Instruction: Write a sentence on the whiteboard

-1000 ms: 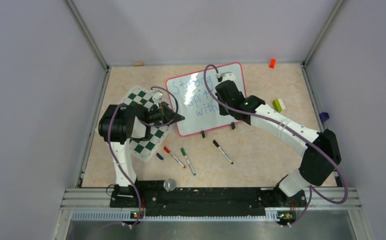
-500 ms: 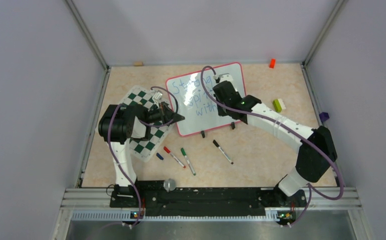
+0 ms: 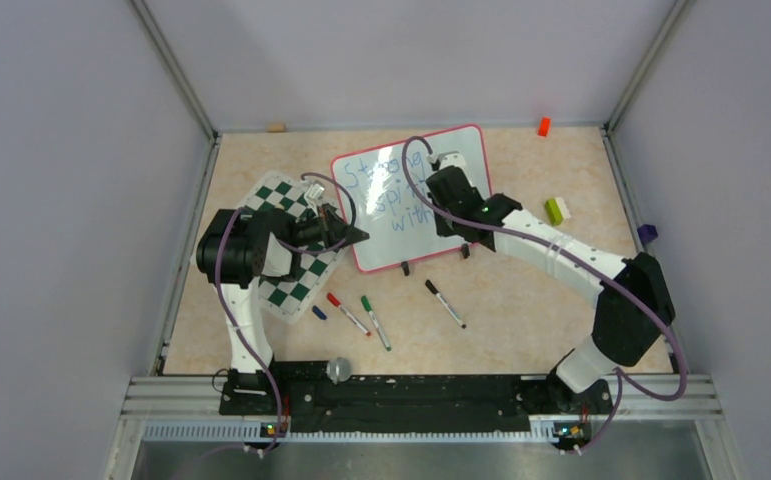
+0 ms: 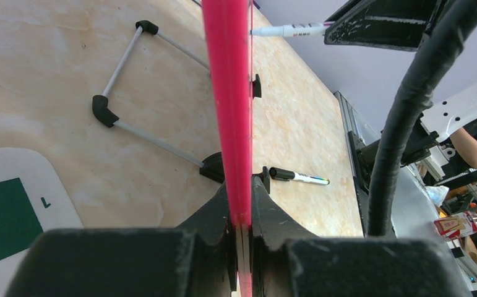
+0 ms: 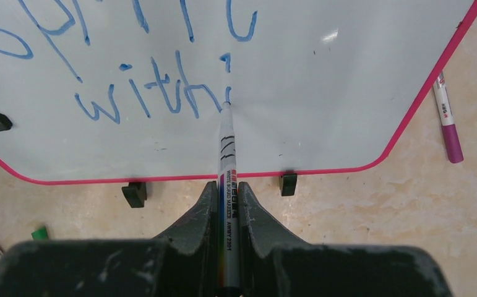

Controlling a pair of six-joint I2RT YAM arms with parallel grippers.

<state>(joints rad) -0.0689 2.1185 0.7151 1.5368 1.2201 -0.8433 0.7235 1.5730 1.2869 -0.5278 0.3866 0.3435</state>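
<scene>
Overhead view of a walled table (image 3: 521, 300) topped in mottled beige, stone-look laminate. The whiteboard (image 3: 381, 248), a glossy white rectangle with rounded corners and a thin red-pink frame, sat toward the back of the table, turned slightly askew. The sentence (image 3: 398, 197) ran across it in three lines of loose blue handwriting, the last word reading "with".

The left gripper (image 4: 240, 210) was clamped tight on the whiteboard's frame at its left short edge, the black jaws pinching the pink rim. The right gripper (image 5: 228, 192) was closed on a slim white marker (image 5: 226, 142) with printed lettering on its barrel. The marker's tip touched the whiteboard just after "with".

White surface lay unwritten to the right of the words and below them, out to the whiteboard's rounded corner. Two small black clips (image 5: 135, 193) sat on the whiteboard's near long edge.

A green-and-white checkered mat (image 3: 296, 250) lay beside the whiteboard's left edge, under the left arm. In front of the near edge, three loose markers lay apart from one another: red-capped (image 3: 346, 313), green-capped (image 3: 375, 322) and black-capped (image 3: 445, 303). A purple-capped marker lay just to the right of the whiteboard, with a yellow-green block (image 3: 558, 210) well off that side and a small orange block (image 3: 543, 126) beyond the far right corner.
</scene>
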